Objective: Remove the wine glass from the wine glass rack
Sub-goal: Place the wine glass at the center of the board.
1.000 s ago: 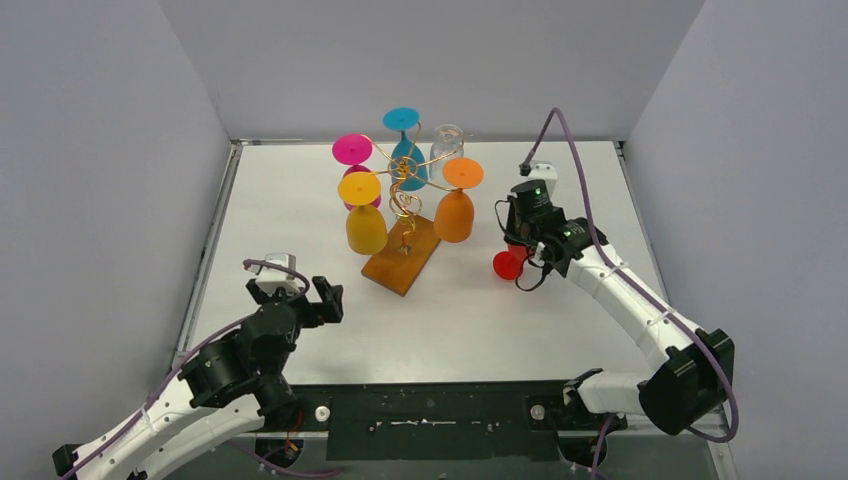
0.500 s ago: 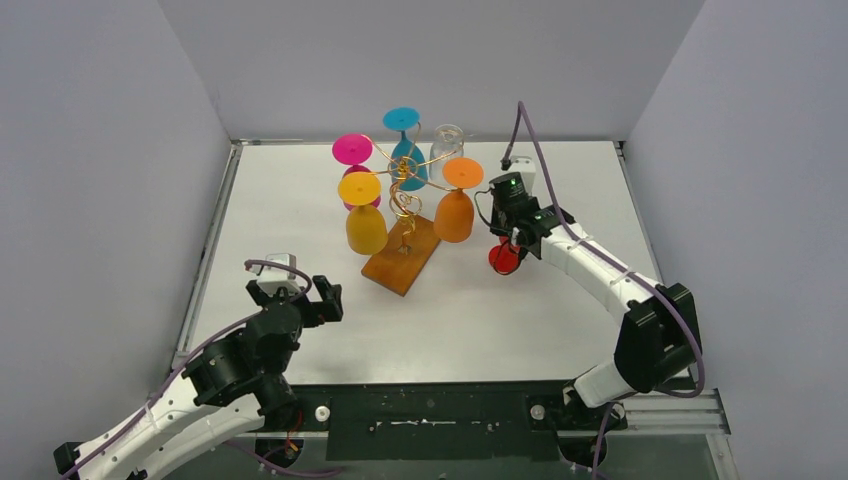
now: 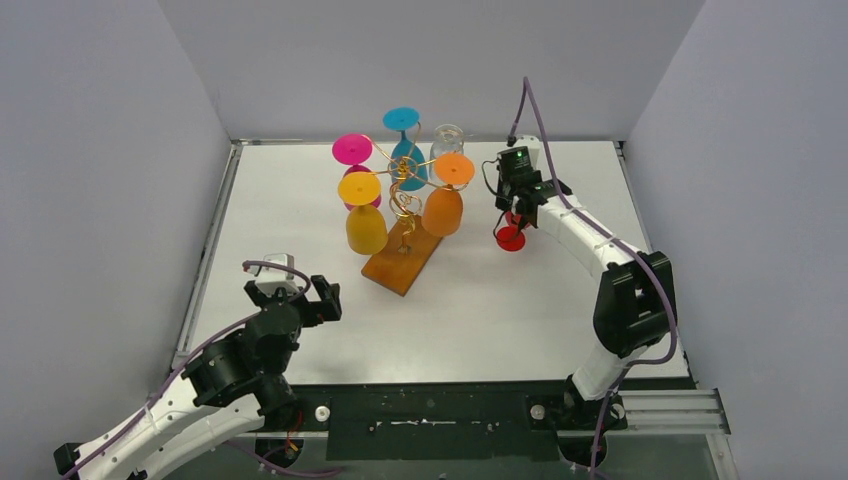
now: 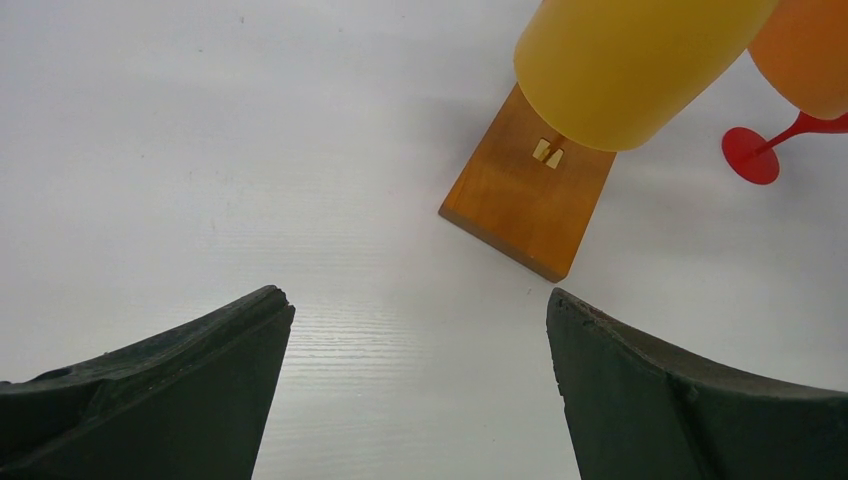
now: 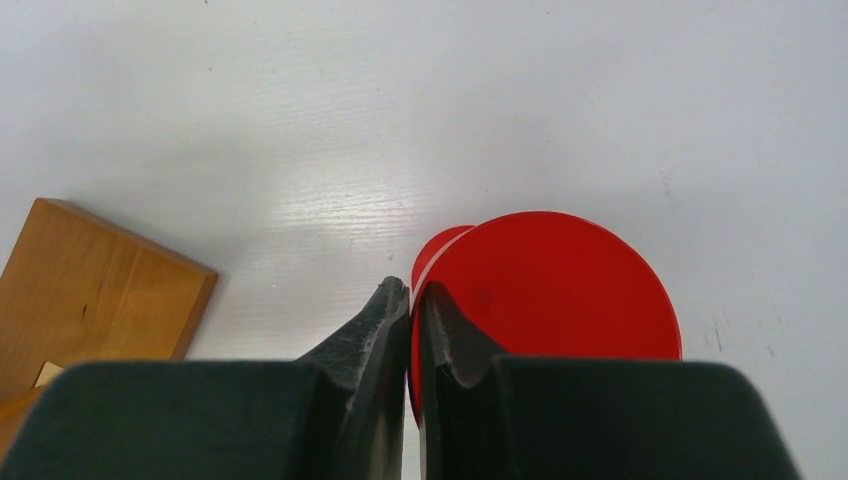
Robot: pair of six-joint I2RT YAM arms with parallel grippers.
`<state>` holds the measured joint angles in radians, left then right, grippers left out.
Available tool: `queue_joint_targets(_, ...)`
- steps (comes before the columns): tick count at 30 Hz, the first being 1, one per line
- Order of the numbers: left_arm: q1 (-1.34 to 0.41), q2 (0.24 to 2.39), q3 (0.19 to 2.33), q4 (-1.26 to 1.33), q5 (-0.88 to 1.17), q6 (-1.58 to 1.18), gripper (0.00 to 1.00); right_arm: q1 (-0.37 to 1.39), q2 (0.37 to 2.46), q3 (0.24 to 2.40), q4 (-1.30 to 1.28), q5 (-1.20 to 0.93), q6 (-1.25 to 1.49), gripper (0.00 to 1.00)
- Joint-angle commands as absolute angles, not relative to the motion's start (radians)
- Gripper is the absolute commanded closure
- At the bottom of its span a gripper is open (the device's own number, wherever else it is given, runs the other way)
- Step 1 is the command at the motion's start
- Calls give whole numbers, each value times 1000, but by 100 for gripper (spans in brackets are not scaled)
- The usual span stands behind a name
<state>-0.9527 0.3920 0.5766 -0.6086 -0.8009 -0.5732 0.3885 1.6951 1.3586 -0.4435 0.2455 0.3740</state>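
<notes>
One white table (image 3: 480,300) carried one wine glass rack (image 3: 402,190), its wooden base (image 3: 400,258) lying flat. Five glasses hung bowl-down from its gold wire: yellow glass (image 3: 365,228), orange glass (image 3: 442,210), teal glass (image 3: 406,160), magenta glass (image 3: 352,150), clear glass (image 3: 446,140). One red wine glass (image 3: 511,236) was off the rack, just to its right, pinched in the right gripper (image 5: 412,290), whose jaws were nearly together. The left gripper (image 4: 420,300) hovered front-left, jaws wide apart.

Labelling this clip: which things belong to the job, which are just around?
Job: red wine glass, right gripper shut on it, wine glass rack.
Just around: yellow glass, pink glass, teal glass, clear glass, orange glass, all hanging; left gripper, open.
</notes>
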Motion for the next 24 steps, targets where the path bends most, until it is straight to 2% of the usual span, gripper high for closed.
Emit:
queue_joint_targets(1,-952,391,572,-571,-821,-580,3,374,1715,1407,-462,201,355,98)
queue_joint_targets(14,-950,423,568,-551,-797,-563,3,376,1733,1455,-501,164,340,75)
queue_joint_targets(16,-950,424,569,-551,-798,-563,3,377,1726,1459,-503,167,336,67)
queue_joint_targets(19,-950,422,569,-551,-799,-564,3,375,1712,1463,-505,167,333,60)
queue_joint_targets(24,-950,420,567,-553,-804,-565,3,376,1690,1480,-510,157,327,54)
